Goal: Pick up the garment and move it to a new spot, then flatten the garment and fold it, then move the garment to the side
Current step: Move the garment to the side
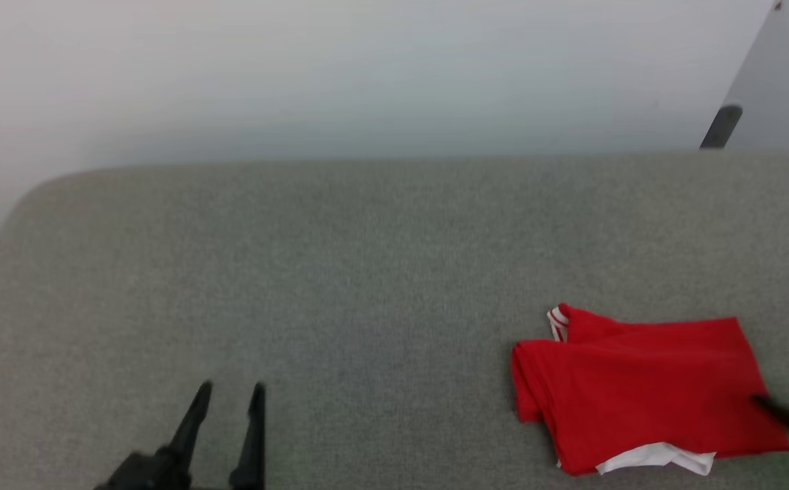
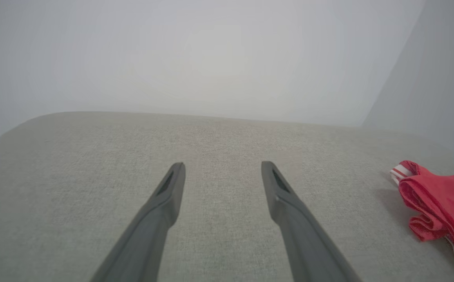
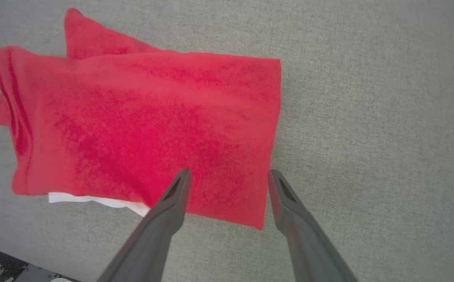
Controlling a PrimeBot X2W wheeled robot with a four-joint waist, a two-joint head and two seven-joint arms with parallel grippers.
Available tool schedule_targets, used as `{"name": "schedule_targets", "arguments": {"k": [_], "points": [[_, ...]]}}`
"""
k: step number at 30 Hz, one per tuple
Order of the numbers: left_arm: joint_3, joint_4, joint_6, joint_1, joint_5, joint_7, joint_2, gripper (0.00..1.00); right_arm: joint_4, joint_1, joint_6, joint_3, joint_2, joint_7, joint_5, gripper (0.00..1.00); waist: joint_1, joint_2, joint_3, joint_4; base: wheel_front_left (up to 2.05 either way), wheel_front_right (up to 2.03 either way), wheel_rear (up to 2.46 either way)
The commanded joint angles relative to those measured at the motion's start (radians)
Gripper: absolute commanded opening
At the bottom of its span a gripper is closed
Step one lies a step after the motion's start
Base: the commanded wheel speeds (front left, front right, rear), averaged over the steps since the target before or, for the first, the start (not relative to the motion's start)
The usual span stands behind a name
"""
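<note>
Wall [image 1: 367, 68]: plain and pale, running behind the far edge.
Tabletop [image 1: 367, 272]: covered in grey woven cloth, rounded at the far left corner, bare across the middle and left.
Panel [image 1: 782, 82]: pale, slanted, at the far right corner beyond the edge.
Garment [image 1: 646, 388]: bright red, folded into a rough rectangle, lying flat at the near right of the tabletop, well apart from the left hand.
Left hand [image 1: 231, 386]: fingers apart, holding nothing, over bare grey cloth at the near left.
Right hand [image 3: 230, 172]: fingers apart, at the garment's near right corner, one finger over red cloth, the other just past the edge; not touching it.
Post [image 1: 721, 126]: short, dark, leaning beside the panel.
White layer [image 1: 653, 457]: peeking from under the near edge.
Striped band [image 1: 557, 320]: white and red, at the far left corner.
</note>
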Motion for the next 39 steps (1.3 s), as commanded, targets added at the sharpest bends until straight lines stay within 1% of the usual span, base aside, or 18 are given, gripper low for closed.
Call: {"name": "schedule_targets", "arguments": {"k": [1,3,7,14,15,16,17,18,23,27,30,36,39], "points": [[-0.007,0.002,-0.002,-0.022,-0.004,0.0,0.003,1.0,0.017,-0.03,-0.001,-0.026,-0.003,0.028,0.014,1.0,0.0,-0.0001,0.062,0.003,0.0,0.0,0.0],[-0.025,0.007,-0.002,-0.058,-0.008,0.0,0.009,1.0,0.05,-0.063,-0.001,-0.057,-0.007,0.075,-0.003,1.0,0.0,-0.0001,0.096,0.011,0.0,0.0,0.0],[-0.048,0.015,-0.002,-0.12,-0.013,0.0,0.015,1.0,0.123,-0.11,-0.001,-0.078,0.028,0.14,-0.023,1.0,0.0,-0.0001,0.151,0.024,0.0,0.0,0.0],[-0.073,0.027,-0.002,-0.186,-0.022,0.0,0.022,1.0,0.194,-0.144,-0.001,-0.061,0.092,0.149,-0.065,1.0,0.0,-0.0001,0.209,0.036,0.0,0.0,0.0],[-0.073,0.028,-0.002,-0.189,-0.024,0.0,0.023,1.0,0.198,-0.144,-0.001,-0.06,0.103,0.142,-0.062,0.93,0.0,-0.0001,0.212,0.035,0.0,0.0,0.0],[-0.073,0.029,-0.002,-0.192,-0.025,0.0,0.024,1.0,0.199,-0.142,-0.001,-0.058,0.111,0.134,-0.06,0.33,0.0,-0.0001,0.213,0.032,0.0,0.0,0.0],[-0.075,0.03,-0.002,-0.194,-0.026,0.0,0.028,1.0,0.197,-0.142,-0.001,-0.059,0.114,0.119,-0.057,0.11,0.0,-0.0001,0.214,0.028,0.0,0.0,0.0],[-0.077,0.031,-0.002,-0.198,-0.027,0.0,0.032,1.0,0.198,-0.143,-0.001,-0.067,0.118,0.106,-0.052,0.0,0.0,-0.0001,0.214,0.022,0.0,0.0,0.0],[-0.101,0.034,-0.003,-0.221,-0.009,0.0,0.05,1.0,0.182,-0.146,-0.001,-0.103,0.108,0.011,-0.049,0.0,0.0,-0.0001,0.213,-0.021,0.0,0.0,0.0],[-0.134,0.03,-0.002,-0.254,-0.001,0.0,0.073,1.0,0.162,-0.146,-0.001,-0.141,0.112,-0.058,-0.027,0.0,0.0,-0.0001,0.226,-0.073,0.0,0.0,0.0],[-0.162,0.025,-0.002,-0.288,0.005,0.0,0.083,1.0,0.163,-0.147,-0.001,-0.179,0.1,-0.096,-0.024,0.0,0.0,-0.0001,0.242,-0.113,0.0,0.0,0.0],[-0.215,0.016,-0.002,-0.376,0.005,0.0,0.117,1.0,0.201,-0.182,-0.001,-0.272,0.098,-0.168,-0.038,0.0,0.0,-0.0001,0.284,-0.189,0.0,0.0,0.0],[-0.244,0.011,-0.002,-0.429,0.007,0.0,0.141,1.0,0.226,-0.212,-0.001,-0.301,0.094,-0.198,-0.055,0.0,0.0,-0.0001,0.315,-0.223,0.0,0.0,0.0]]}}
